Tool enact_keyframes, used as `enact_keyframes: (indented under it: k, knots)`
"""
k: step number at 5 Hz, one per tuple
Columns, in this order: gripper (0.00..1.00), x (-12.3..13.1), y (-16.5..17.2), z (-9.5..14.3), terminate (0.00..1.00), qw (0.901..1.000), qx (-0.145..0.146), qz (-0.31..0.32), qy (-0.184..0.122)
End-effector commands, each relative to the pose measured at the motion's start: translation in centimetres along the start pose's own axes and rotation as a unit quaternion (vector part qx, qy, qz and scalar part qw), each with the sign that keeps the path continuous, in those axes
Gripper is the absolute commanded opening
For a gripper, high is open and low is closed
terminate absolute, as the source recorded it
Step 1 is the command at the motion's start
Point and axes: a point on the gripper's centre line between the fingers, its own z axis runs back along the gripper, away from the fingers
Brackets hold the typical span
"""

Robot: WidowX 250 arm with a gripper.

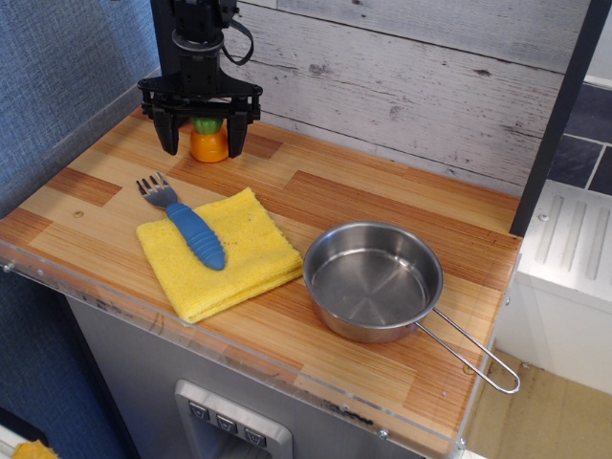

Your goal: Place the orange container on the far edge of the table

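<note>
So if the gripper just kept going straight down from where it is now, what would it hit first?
The gripper points down with its jaws spread on either side of the orange container. Going straight down, the fingertips would most likely meet the table first, though the palm could touch the container's green cap; depth is unclear.

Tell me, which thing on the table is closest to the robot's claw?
The orange container. It sits right between the open fingers of the gripper at the far edge, while the fork, yellow cloth and steel pan lie nearer the front.
</note>
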Motion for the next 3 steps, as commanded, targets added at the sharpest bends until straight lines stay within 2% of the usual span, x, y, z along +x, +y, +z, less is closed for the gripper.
enact_keyframes:
  k: [1,3]
  knots:
    - [1.0,1.1,1.1,5.4,0.0,0.9969,-0.02,0.009,-0.076]
    - [1.0,0.0,1.2,9.3,0.0,0.9931,-0.035,0.008,-0.111]
